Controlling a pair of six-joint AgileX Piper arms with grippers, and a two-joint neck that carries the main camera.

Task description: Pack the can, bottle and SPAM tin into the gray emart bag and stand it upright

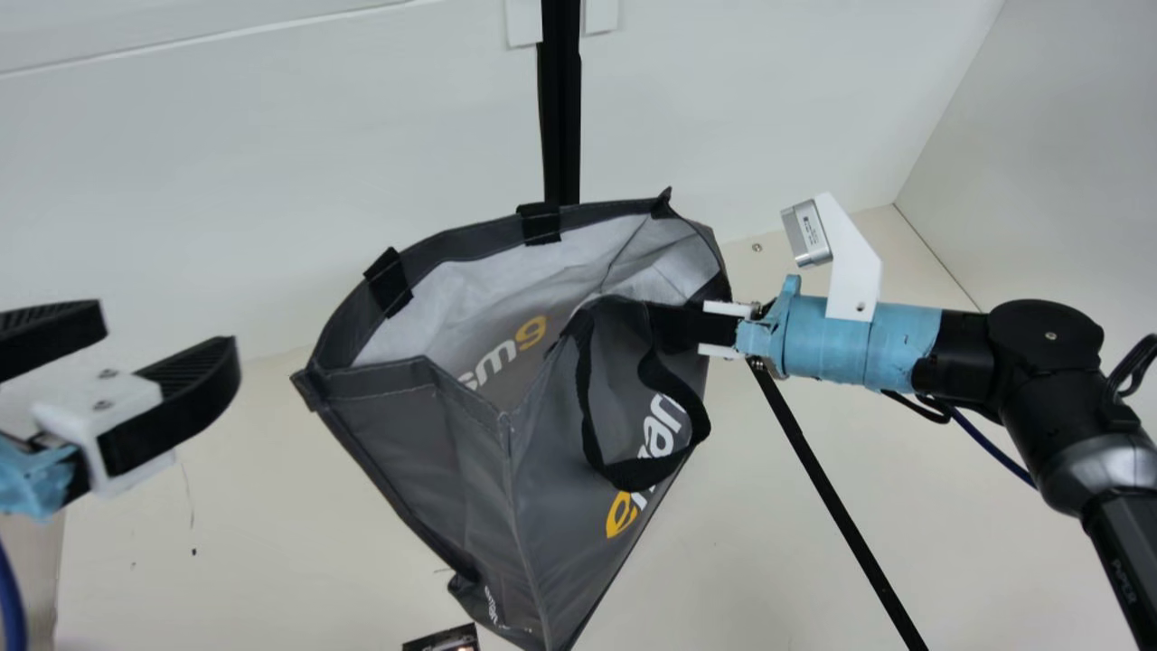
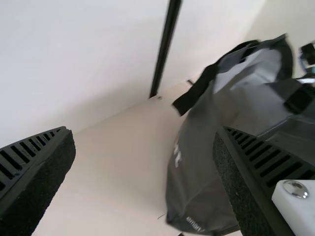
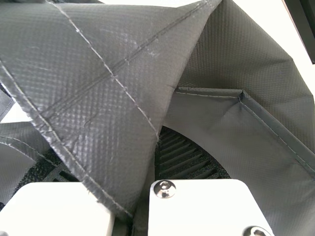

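My right claw [image 1: 676,327] is closed on the gray bag's [image 1: 452,452] upper edge; the bag tilts, mouth open, over the counter [image 1: 271,542]. My left claw [image 1: 169,333] gapes wide, holding nothing.

We can read "emart" on the gray bag [image 1: 434,452]: big on its near right side, with a yellow "e" and white letters partly behind the strap [image 1: 646,475], and small and white low down. Inside, we see what looks like "sm9", part yellow. On the right arm [image 1: 1112,533] we read "PiPER". The silver camera's [image 1: 807,233] print is too tiny.
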